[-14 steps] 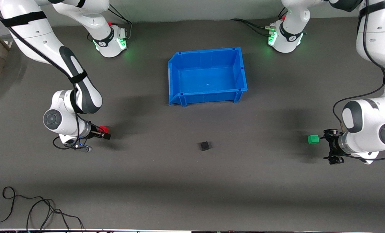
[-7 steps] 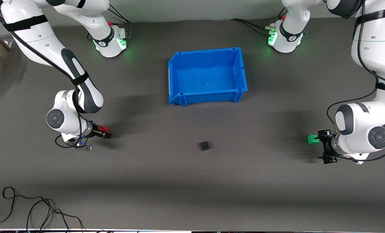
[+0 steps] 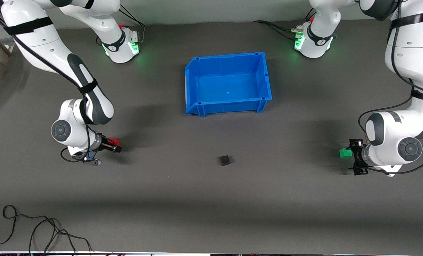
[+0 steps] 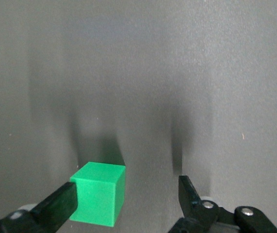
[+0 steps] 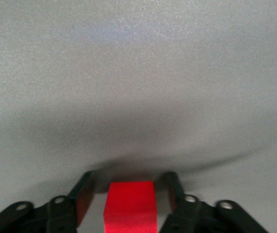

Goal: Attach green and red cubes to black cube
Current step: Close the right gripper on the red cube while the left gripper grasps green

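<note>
The black cube (image 3: 225, 160) was sat on the grey desk (image 3: 211, 213) roughly mid-desk, nearer the front camera than the blue bin (image 3: 227, 84), with nothing touching it.

Over at the right arm's end, the right gripper (image 3: 116, 145) was parked low at the red cube (image 3: 114, 142). In the right wrist view the red cube (image 5: 130, 206) was seen sitting between the two fingers (image 5: 82, 196), which were still well open with a clear gap showing on either side, so it wasn't clamped.

At the left arm's end, the left gripper (image 3: 353, 158) was down by the green cube (image 3: 345, 153). In the left wrist view the green cube (image 4: 99, 193) was found right against one finger (image 4: 56, 206), while the other finger (image 4: 189, 194) was kept well apart from it, so that gripper was clearly spread wide and nothing was grasped. Both coloured cubes were well apart from the black one.
</note>
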Robot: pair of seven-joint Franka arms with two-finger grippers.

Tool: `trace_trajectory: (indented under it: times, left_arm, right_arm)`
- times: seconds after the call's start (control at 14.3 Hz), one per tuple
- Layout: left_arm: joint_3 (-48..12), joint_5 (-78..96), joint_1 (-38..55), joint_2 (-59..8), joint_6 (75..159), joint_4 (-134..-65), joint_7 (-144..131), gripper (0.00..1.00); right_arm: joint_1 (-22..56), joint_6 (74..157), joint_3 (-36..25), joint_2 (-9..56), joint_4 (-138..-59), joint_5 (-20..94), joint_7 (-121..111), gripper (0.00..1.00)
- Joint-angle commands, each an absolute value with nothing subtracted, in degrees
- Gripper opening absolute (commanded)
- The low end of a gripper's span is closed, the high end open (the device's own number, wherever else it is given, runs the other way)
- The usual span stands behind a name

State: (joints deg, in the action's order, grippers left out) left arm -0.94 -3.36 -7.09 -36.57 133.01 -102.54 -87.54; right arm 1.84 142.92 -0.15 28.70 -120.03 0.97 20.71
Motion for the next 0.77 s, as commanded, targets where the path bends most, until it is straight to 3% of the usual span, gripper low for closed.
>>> trace_trajectory:
  times: [0.0,0.14,0.28,0.35,0.56,0.7]
  left_arm:
    - [-0.79,-4.48,-7.38,-35.07,137.54,-107.04,-88.07,0.89]
    - [-0.79,-4.48,-7.38,-35.07,137.81,-107.14,-88.07,0.8]
    - [-0.79,-4.48,-7.38,-34.98,137.29,-107.14,-88.07,0.5]
    - [-0.79,-4.48,-7.47,-34.81,137.29,-107.14,-87.98,0.4]
    - [-0.79,-4.48,-8.17,-33.93,136.76,-106.44,-88.07,0.25]
    - [-0.88,-4.39,-8.0,-33.92,136.76,-106.08,-88.07,0.02]
  right_arm:
    - [1.76,143.79,-0.09,29.0,-120.59,0.88,22.06,0.35]
    - [1.76,143.88,0.0,29.09,-120.76,1.49,22.06,0.17]
    - [1.85,143.62,0.0,28.92,-120.67,1.58,22.06,0.0]
    - [1.85,143.18,0.0,28.48,-120.59,1.76,22.23,0.0]
    - [2.37,137.84,0.0,26.37,-118.75,5.35,25.12,0.0]
    - [2.46,132.22,0.35,25.23,-116.03,6.15,29.16,0.0]
